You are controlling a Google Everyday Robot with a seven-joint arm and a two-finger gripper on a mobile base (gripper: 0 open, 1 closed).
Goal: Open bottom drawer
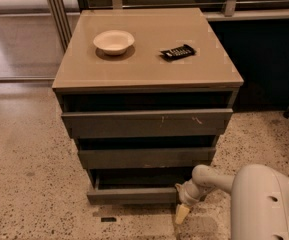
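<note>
The bottom drawer [134, 195] is the lowest, narrowest dark grey front of the cabinet [146, 124]. It stands pulled out a little, with a dark gap showing above its front. My gripper [182, 210] is at the drawer's right end, low near the floor, touching or hooked at the front's right corner. My white arm [264, 199] reaches in from the lower right. The middle drawer [146, 157] and the top drawer [146, 123] also stand slightly proud of the cabinet.
A white bowl [114, 41] and a black remote-like object [177, 52] lie on the cabinet top. A dark wall or counter base [269, 64] stands to the right. A small dark scrap [108, 219] lies on the speckled floor [29, 184] in front.
</note>
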